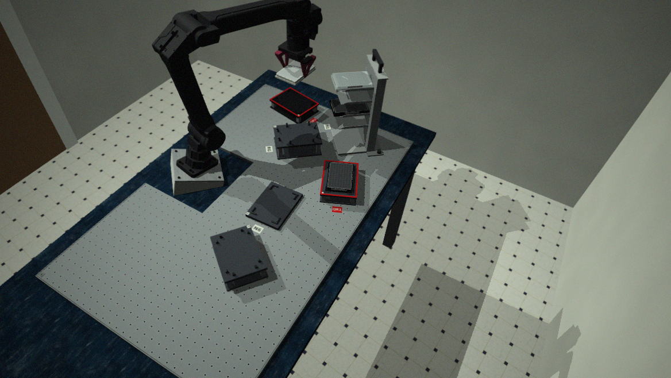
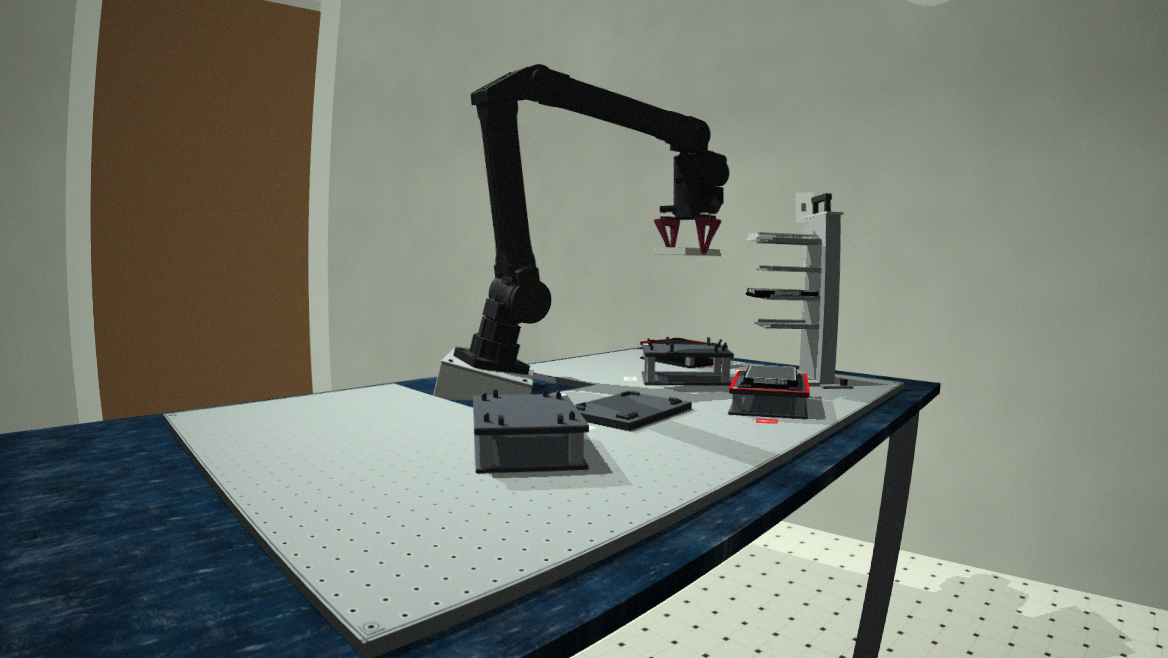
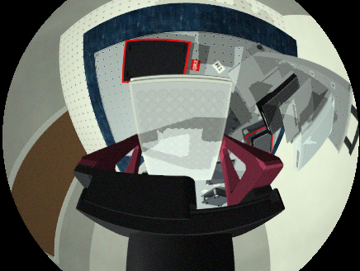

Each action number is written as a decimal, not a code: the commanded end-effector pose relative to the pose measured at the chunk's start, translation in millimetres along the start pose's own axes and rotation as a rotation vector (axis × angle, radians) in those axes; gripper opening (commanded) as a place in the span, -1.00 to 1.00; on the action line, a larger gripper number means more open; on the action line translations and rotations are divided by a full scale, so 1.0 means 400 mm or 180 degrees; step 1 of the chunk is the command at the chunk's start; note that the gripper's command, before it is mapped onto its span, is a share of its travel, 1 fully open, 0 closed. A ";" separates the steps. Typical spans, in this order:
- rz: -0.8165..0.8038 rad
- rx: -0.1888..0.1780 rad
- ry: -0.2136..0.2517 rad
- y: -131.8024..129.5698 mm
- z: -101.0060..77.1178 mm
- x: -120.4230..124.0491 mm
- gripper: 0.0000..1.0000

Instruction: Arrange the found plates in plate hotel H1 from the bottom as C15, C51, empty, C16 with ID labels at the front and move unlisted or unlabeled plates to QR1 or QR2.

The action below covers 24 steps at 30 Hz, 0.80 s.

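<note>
- One white microplate [image 1: 290,74] hangs in the end effector [image 1: 294,64], its maroon fingers clamped on the plate's two long sides, high above the table [image 2: 81,523] and level with the upper shelves of the plate hotel H1 [image 2: 823,286].
- Two red-framed quarantine nests are in view: the far one [image 1: 294,103], almost under the plate, is bare, while the near one [image 1: 339,178] already carries a dark plate.
- H1 shows a pale plate on its top shelf [image 1: 351,79] and a dark plate [image 1: 349,108] two shelves down; the other shelves look vacant.
- Judging by the position, the carried plate is either bound for the bare nest or being turned for a slot; no label can be read on it here.
- To do this well, keep the plate level, square its edges to the nest's locators or the shelf before descending, lower slowly, and release only once every corner is down.
- Keep wide of the hotel's shelf fronts during any rotation.
</note>
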<state>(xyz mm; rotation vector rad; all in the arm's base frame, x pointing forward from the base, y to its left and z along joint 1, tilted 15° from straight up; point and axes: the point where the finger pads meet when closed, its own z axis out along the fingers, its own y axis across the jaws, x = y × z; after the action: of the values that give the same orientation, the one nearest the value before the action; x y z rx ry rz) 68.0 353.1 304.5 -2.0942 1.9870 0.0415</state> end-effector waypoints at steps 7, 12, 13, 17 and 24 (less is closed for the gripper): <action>-0.0659 0.0050 -0.0209 0.031 -0.058 -0.094 0.72; -0.1031 0.0052 -0.0198 0.059 -0.058 -0.125 0.72; -0.1106 0.0052 -0.0194 0.065 -0.058 -0.131 0.72; -0.1405 0.0051 -0.0177 0.087 -0.057 -0.153 0.72; -0.1778 0.0052 -0.0168 0.115 -0.057 -0.184 0.72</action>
<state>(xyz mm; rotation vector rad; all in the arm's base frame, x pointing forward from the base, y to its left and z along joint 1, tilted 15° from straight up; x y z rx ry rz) 23.1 403.6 305.1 -2.5080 1.4402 -0.0499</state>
